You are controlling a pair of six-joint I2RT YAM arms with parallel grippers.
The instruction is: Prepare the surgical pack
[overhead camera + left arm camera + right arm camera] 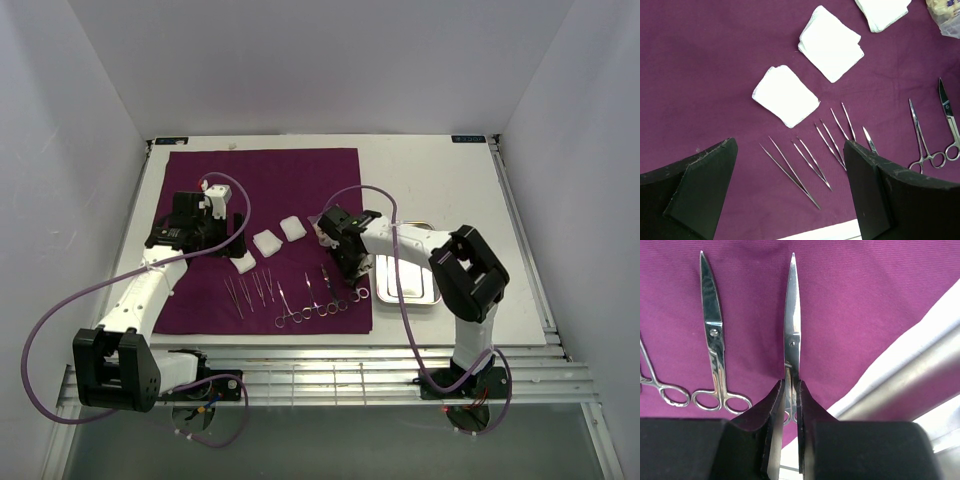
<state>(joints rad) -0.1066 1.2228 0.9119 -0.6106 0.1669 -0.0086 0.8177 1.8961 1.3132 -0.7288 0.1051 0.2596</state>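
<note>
The purple cloth (260, 190) lies flat on the table. On it are three white gauze pads (268, 242) and a row of metal instruments (290, 295). My right gripper (347, 270) is shut on a pair of scissors (791, 325) near the cloth's right edge, blades pointing away from it, low over the cloth. A second pair of scissors (712, 340) lies to their left. The steel tray (425, 295) sits right of the cloth. My left gripper (790, 185) is open and empty above several tweezers (792, 172), with gauze pads (785, 95) beyond them.
The tray's rim (920, 375) runs close to the right of the held scissors. Ring-handled forceps (920, 137) and scissors (950, 120) lie right of the tweezers. A slatted rail (320, 375) runs along the near table edge. White walls enclose the table.
</note>
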